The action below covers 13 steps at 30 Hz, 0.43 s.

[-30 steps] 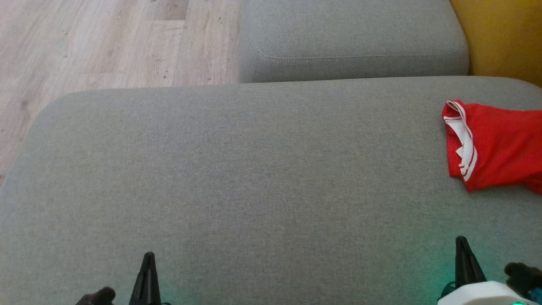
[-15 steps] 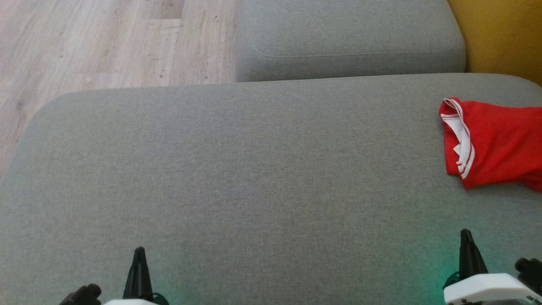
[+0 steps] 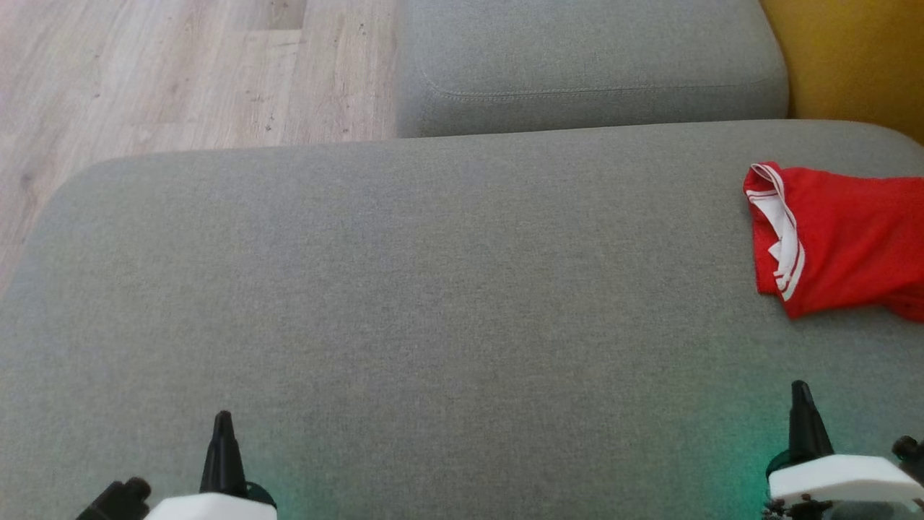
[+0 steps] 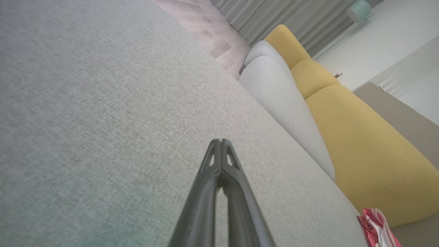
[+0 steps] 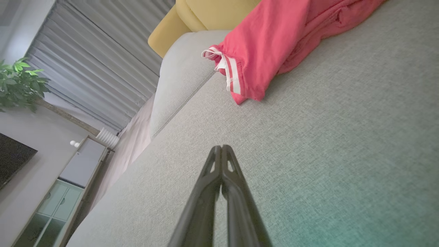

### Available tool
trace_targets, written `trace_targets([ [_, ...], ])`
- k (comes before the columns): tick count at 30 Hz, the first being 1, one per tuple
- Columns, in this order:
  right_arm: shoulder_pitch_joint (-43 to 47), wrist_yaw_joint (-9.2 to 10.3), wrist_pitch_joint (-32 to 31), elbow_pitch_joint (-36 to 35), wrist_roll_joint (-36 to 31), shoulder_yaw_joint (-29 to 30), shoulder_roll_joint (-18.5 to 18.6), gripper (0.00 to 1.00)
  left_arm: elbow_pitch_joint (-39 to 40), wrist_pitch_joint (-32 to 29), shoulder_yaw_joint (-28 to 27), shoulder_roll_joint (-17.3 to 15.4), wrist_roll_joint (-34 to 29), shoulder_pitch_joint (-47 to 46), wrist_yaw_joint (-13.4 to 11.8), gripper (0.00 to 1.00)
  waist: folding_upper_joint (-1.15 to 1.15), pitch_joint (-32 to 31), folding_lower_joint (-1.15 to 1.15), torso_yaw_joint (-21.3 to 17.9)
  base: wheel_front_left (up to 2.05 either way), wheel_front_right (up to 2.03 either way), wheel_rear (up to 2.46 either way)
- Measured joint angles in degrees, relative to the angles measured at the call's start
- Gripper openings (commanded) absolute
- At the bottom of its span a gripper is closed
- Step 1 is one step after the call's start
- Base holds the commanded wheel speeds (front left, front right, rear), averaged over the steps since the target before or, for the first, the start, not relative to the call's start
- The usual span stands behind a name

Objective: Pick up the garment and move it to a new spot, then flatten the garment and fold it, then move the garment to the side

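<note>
The garment is red with white-striped trim and lies crumpled at the right edge of the grey seat cushion. It also shows as the garment in the right wrist view and as a small piece of garment at the lower right of the left wrist view. My left gripper hangs shut and empty over the cushion's near left. Well short of the garment, my right gripper is shut and empty too. Both pairs of fingertips touch, left gripper and right gripper.
A second grey cushion lies beyond the seat, with a yellow cushion at the far right. Wooden floor shows past the cushion's far left edge. Curtains, a plant and a cabinet stand farther off.
The head view has shifted slightly, so everything sits a little left and higher. Both grippers stay shut; more of their white wrists now shows at the bottom edge.
</note>
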<state>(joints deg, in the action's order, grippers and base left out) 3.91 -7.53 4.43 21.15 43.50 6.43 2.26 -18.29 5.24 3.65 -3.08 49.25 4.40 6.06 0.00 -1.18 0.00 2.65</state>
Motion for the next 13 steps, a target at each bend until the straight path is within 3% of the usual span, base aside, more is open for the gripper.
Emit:
trace_targets([
  [13, -1.27, 0.0, -2.02, -0.92, 9.38, 0.29, 0.0, 0.0, 0.23, -2.05, -1.46, 0.0, 8.48, -1.26, 0.05, 0.0, 0.0, 0.27, 0.0, -0.52, 0.0, 0.0, 0.0],
])
